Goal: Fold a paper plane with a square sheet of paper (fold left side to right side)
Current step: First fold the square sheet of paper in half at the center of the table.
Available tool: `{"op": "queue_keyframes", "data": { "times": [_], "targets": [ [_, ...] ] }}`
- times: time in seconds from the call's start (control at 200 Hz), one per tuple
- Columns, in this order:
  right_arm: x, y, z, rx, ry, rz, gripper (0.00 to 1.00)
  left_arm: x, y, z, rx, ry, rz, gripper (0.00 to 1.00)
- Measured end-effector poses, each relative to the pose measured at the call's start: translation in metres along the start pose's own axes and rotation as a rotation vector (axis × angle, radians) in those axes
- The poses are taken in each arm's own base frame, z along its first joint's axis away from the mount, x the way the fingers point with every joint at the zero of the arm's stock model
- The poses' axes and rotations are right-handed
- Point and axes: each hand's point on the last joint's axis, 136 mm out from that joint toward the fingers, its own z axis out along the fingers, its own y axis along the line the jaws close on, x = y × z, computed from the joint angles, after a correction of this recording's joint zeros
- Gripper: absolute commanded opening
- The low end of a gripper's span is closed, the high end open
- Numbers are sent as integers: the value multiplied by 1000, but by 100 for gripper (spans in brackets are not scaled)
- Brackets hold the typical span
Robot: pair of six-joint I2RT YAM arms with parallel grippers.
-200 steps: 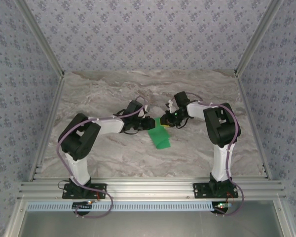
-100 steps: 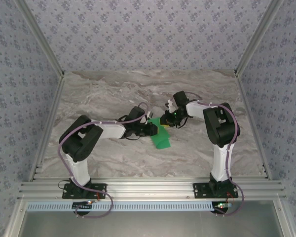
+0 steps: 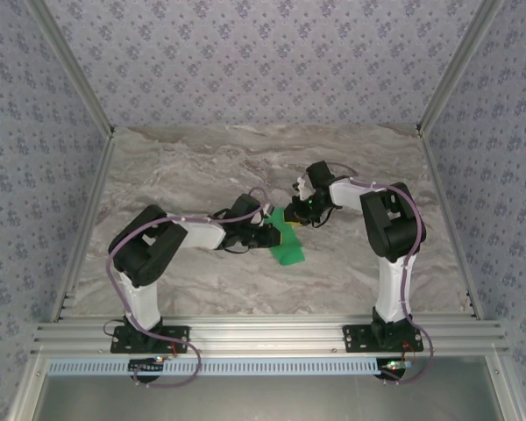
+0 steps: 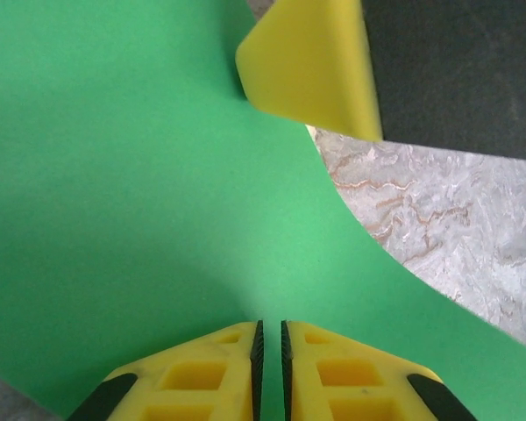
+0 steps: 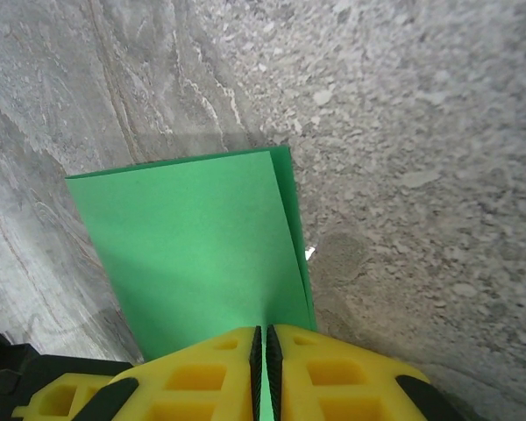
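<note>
The square sheet of paper (image 3: 289,247) is bright green and lies folded over near the table's middle. My left gripper (image 3: 266,233) is at the sheet's left side. In the left wrist view the paper (image 4: 140,175) runs right up into the left gripper (image 4: 269,326), which is slightly open over it, and its right edge curves as if lifted. My right gripper (image 3: 296,212) is at the sheet's far end. In the right wrist view this gripper (image 5: 265,331) is shut on the paper (image 5: 193,246) beside its doubled edge. Both yellow fingertips of the right gripper (image 4: 307,70) touch the paper.
The marble table (image 3: 202,167) stretches open to the left, the far side and the right of the paper. Metal frame rails (image 3: 245,333) run along the near edge, with patterned walls around.
My left gripper has moved toward the near edge, onto the paper's left side. The right gripper has stayed at the far end of the sheet.
</note>
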Motion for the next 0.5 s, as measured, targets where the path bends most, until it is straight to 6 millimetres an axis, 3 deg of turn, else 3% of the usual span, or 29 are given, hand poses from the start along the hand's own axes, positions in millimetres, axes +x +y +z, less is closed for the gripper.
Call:
{"op": "queue_keyframes", "data": {
  "times": [0.5],
  "targets": [
    [0, 0, 0, 1, 2, 2, 13, 31, -9, -4, -6, 60, 53, 14]
  ]
}}
